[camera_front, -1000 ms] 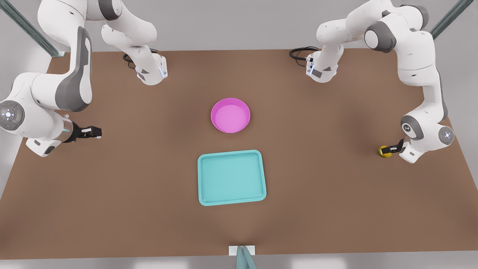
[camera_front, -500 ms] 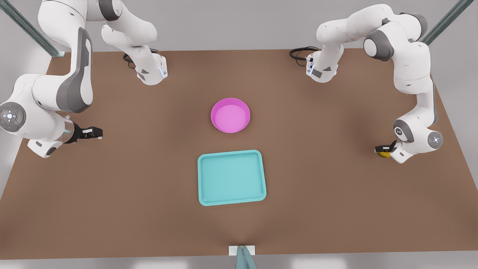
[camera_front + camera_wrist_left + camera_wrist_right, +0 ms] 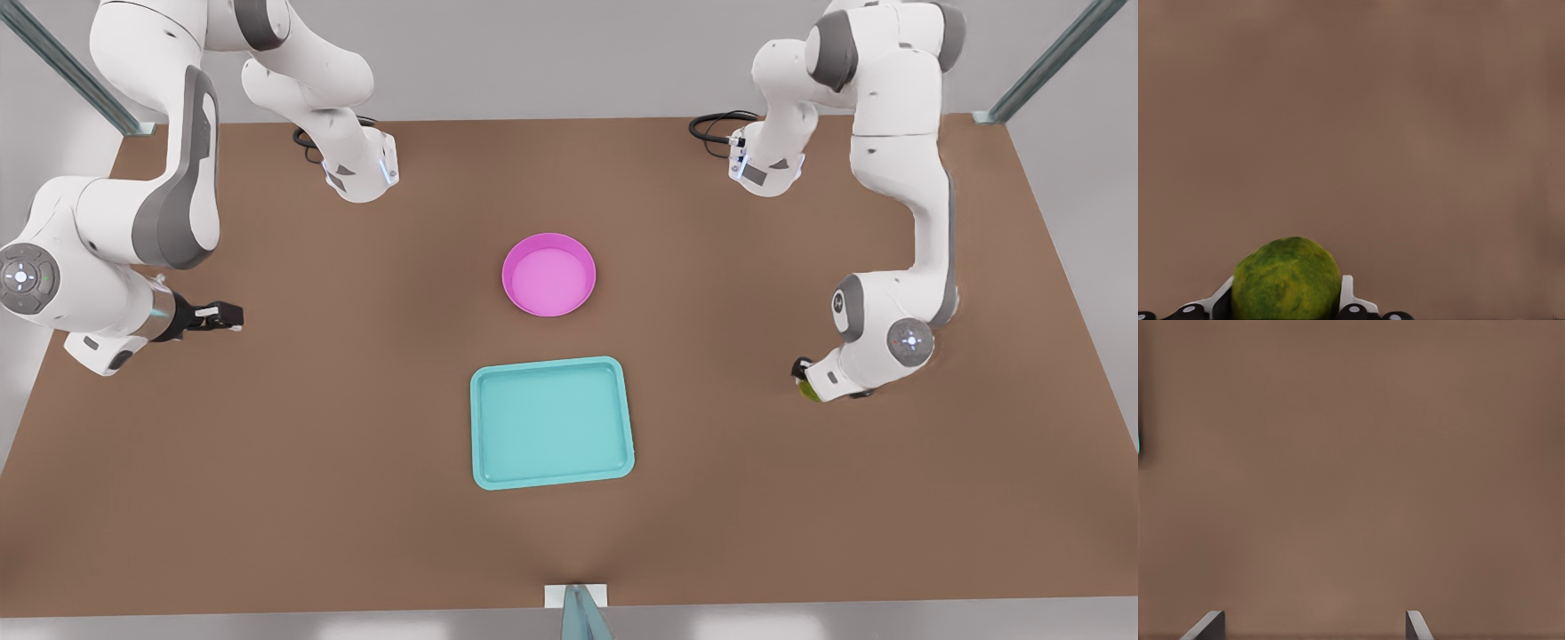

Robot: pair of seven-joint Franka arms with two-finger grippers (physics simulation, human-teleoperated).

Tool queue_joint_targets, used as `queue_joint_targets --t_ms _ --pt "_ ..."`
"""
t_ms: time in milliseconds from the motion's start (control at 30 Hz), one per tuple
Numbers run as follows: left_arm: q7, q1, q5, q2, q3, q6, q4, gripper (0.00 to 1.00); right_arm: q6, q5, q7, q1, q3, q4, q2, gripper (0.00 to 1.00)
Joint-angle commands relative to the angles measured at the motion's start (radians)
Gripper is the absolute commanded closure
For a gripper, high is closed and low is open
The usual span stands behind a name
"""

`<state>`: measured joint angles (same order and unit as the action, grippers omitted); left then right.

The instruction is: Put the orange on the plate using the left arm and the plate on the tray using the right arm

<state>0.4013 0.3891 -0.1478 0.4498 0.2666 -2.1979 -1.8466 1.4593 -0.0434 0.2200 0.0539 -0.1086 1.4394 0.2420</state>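
Note:
The orange (image 3: 1286,273), a bumpy green-yellow ball, sits between the fingers of my left gripper (image 3: 1283,308), which is shut on it. In the front view this gripper (image 3: 804,375) hangs at the front view's right with a sliver of the orange (image 3: 808,392) showing under the wrist. The magenta plate (image 3: 548,275) lies at the table's middle, and the teal tray (image 3: 551,422) lies just nearer the camera. My right gripper (image 3: 228,314) waits at the front view's left, far from both. Its fingers (image 3: 1209,625) stand apart over bare table.
The two arm bases (image 3: 360,173) (image 3: 765,169) stand at the far edge of the brown table (image 3: 356,498). A small teal and white fixture (image 3: 578,609) sits at the near edge. A stretch of brown tabletop lies between the left gripper and the plate.
The left arm has swung toward the front view's left, carrying the orange closer to the middle of the table. The right arm has stayed put.

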Motion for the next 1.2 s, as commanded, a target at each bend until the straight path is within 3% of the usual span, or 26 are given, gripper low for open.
queue_joint_targets --t_ms 0,100,167,233,333,500,567,600,633,700,733,767,833,900,933,967,1000,1167 --pt "-0.582 0.141 -0.009 0.02 -0.001 0.223 0.095 0.32 -0.001 0.001 0.01 0.0 0.0 -0.001 -0.001 0.0" --pt "-0.769 0.355 -0.026 0.021 -0.084 0.322 0.162 0.33 -0.001 0.002 0.01 0.0 0.0 -0.001 -0.001 0.0" --pt "-0.907 0.421 -0.026 0.036 -0.184 0.368 0.224 0.33 -0.001 0.002 0.01 0.0 0.0 -0.001 -0.001 0.0" --pt "-0.993 0.502 -0.026 0.095 -0.211 0.368 0.286 0.33 -0.001 0.002 0.01 0.0 0.0 -0.001 -0.001 0.0" --pt "-1.124 0.545 -0.026 0.135 -0.274 0.374 0.334 0.33 -0.001 0.002 0.01 0.0 0.0 0.001 0.0 0.0" --pt "-1.119 0.588 -0.022 0.247 -0.277 0.388 0.328 0.32 -0.002 0.002 0.01 -0.003 0.0 -0.001 -0.001 0.0" --pt "-1.131 0.59 -0.026 0.253 -0.277 0.385 0.331 0.21 -0.002 0.002 0.01 -0.003 0.0 0.001 -0.001 0.0" --pt "-1.131 0.59 -0.024 0.248 -0.276 0.391 0.333 0.0 -0.002 0.002 0.01 -0.003 0.0 0.001 -0.001 0.0" --pt "-1.121 0.585 -0.022 0.234 -0.264 0.402 0.336 0.0 -0.002 0.002 0.01 -0.003 0.0 -0.001 0.0 0.0" --pt "-1.09 0.574 -0.029 0.173 -0.146 0.601 0.4 0.0 -0.002 0.002 0.01 -0.003 0.0 -0.001 0.0 0.0" --pt "-1.009 0.527 -0.096 0.052 0.015 0.791 0.464 0.0 -0.002 0.002 0.01 -0.003 0.0 0.001 -0.001 0.0" --pt "-0.77 0.52 -0.098 -0.019 0.287 0.981 0.561 0.0 -0.008 0.004 0.01 0.001 0.001 0.018 0.0 0.0" --pt "-0.546 0.519 -0.101 -0.023 0.571 1.026 0.618 0.0 0.018 0.223 -0.005 0.007 0.001 0.196 0.016 0.0" --pt "-0.493 0.455 -0.131 -0.054 0.605 1.023 0.615 0.0 0.291 0.393 -0.014 0.119 0.004 0.326 0.073 0.0" --pt "-0.486 0.126 -0.115 -0.086 0.261 1.057 0.644 0.0 0.381 0.427 -0.048 0.178 0.004 0.372 0.069 0.0" --pt "-0.481 -0.176 0.109 -0.155 -0.165 0.989 0.62 0.0 0.486 0.467 -0.089 0.26 0.004 0.432 0.059 0.0" --pt "-0.454 -0.286 0.137 -0.296 -0.251 0.808 0.403 0.0 0.571 0.482 -0.143 0.325 0.007 0.499 0.036 0.0" --pt "-0.423 -0.288 0.134 -0.23 -0.259 0.816 0.461 0.0 0.931 0.648 -0.172 0.535 0.012 0.777 -0.01 0.0"
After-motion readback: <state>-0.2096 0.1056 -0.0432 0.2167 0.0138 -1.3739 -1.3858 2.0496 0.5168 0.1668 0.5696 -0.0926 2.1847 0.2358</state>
